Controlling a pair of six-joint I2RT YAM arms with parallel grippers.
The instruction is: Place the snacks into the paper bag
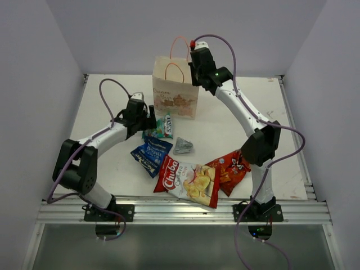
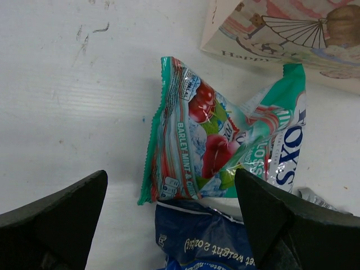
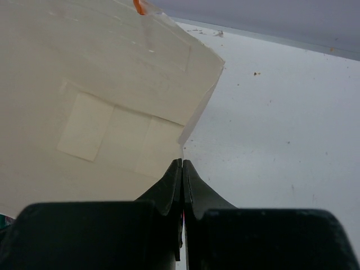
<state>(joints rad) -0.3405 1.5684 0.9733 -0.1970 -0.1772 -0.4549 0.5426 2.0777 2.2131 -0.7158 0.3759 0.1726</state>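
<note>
I'm hovering left gripper (image 2: pixel 170 174) spread wide over green-white packet (image 2: pixel 208 140); right gripper (image 3: pixel 181 163) pressing together at paper bag (image 3: pixel 101 84) edge.

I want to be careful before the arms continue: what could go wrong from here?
1. The open left end effector hovers over the green-white packet, which overlaps the blue packet; closing may catch both.
2. The right end effector is shut on only a thin edge of the paper bag; the edge could slip out or tear.
</note>
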